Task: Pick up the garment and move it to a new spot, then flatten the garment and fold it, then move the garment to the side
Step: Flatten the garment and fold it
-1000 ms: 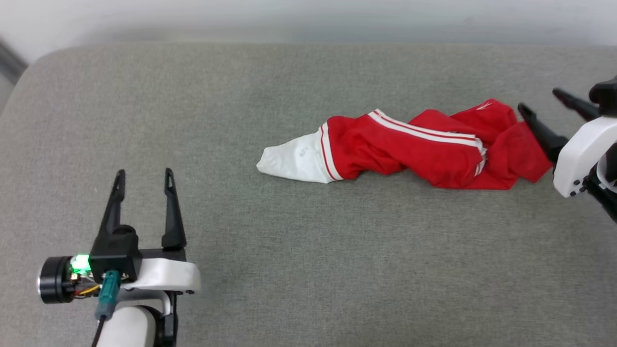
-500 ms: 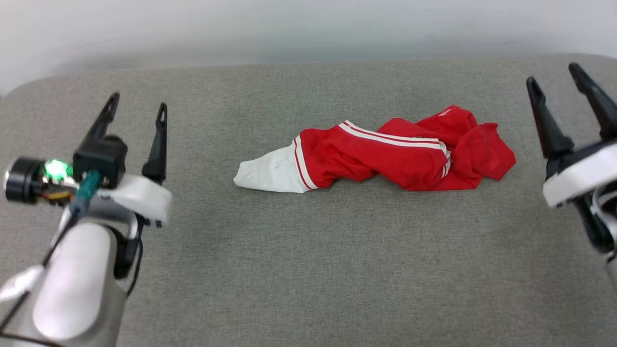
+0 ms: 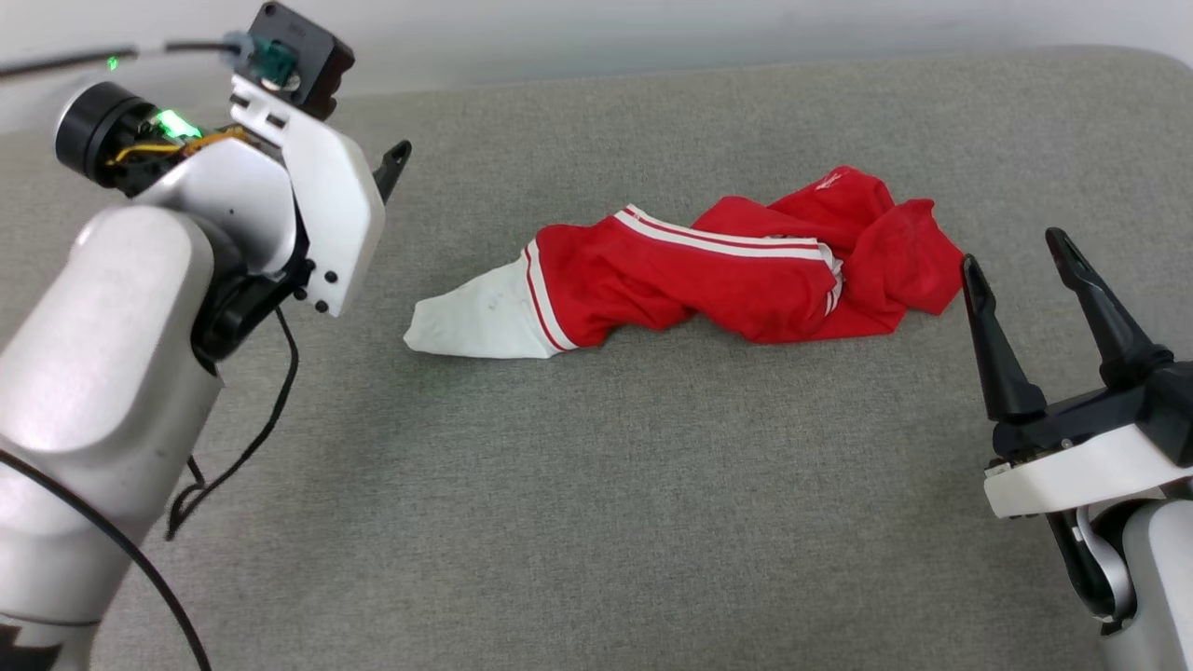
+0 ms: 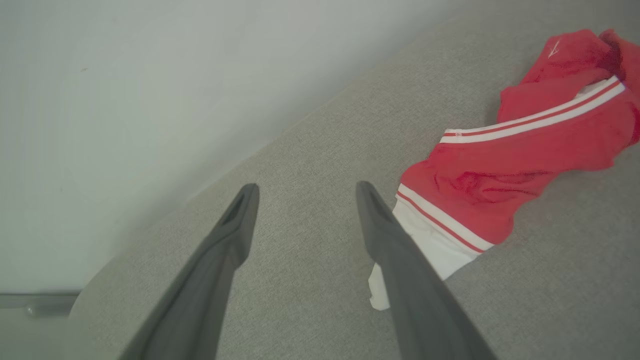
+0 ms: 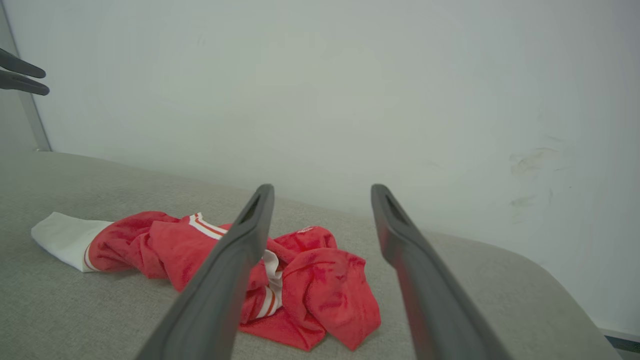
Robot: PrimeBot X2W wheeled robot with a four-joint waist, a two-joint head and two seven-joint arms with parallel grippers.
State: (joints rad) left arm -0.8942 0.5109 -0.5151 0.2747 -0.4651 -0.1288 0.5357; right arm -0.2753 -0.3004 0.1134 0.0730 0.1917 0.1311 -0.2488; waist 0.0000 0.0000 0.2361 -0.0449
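Crumpled red jersey T-shirt (image 3: 708,280) lies in long heap on grey tabletop (image 3: 596,485). White sleeve end points toward left gripper (image 4: 306,190): fingers wide apart, empty, raised clear of cloth. Empty right gripper (image 3: 1014,253), fingers spread wide, just beside red end.

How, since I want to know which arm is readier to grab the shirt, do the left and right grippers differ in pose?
The left gripper sits by the white sleeve end of the garment; the right gripper by its bunched red end. In the head view the left's wrist housing hides most of its fingers; the right's two show fully. Both are open and clear of the cloth.
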